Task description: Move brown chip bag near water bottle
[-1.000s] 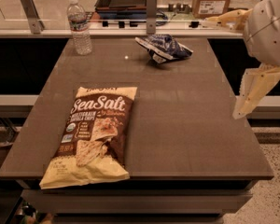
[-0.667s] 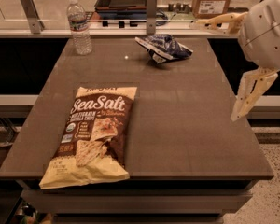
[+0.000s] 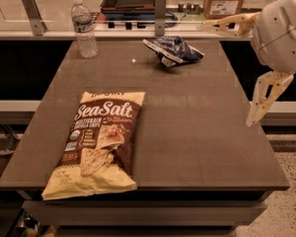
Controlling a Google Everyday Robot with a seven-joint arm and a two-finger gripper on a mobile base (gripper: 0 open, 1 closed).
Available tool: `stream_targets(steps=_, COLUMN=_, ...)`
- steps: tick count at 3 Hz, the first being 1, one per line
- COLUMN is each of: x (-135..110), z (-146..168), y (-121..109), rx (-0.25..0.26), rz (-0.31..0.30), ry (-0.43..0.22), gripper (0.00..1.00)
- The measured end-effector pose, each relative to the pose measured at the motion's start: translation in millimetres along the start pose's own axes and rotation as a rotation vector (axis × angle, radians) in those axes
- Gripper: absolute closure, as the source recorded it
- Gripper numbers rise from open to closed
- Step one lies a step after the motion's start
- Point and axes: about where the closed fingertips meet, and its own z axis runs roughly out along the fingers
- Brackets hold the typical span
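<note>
the brown chip bag (image 3: 99, 142) is seen lying flat on the near left part of the table (image 3: 197, 132). the water bottle (image 3: 84, 27) is placed upright at the far left corner, well apart from the bag. the gripper (image 3: 227, 74) is found at the table's right side, its two fingers spread wide, with nothing gripped. a blue-and-white snack bag (image 3: 175, 52) is laid near the far edge.

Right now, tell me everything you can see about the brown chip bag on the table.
The brown chip bag is a large glossy packet, dark brown in the middle with cream-yellow ends, white Sea Salt lettering and pictured chips. It looks puffy and lies flat, face up, on the near left part of the table, its bottom end at the near edge. Only the table touches it; the gripper hangs by the table's right edge, well clear.
</note>
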Motion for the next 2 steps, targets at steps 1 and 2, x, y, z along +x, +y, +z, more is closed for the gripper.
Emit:
stream_targets(steps=1, x=-4, z=1, y=-3, rx=0.006, rz=-0.018, ry=0.009, gripper=0.0)
stream_targets(steps=2, x=-26, z=13, y=-14, rx=0.03, rz=-0.11, ry=0.013, gripper=0.0)
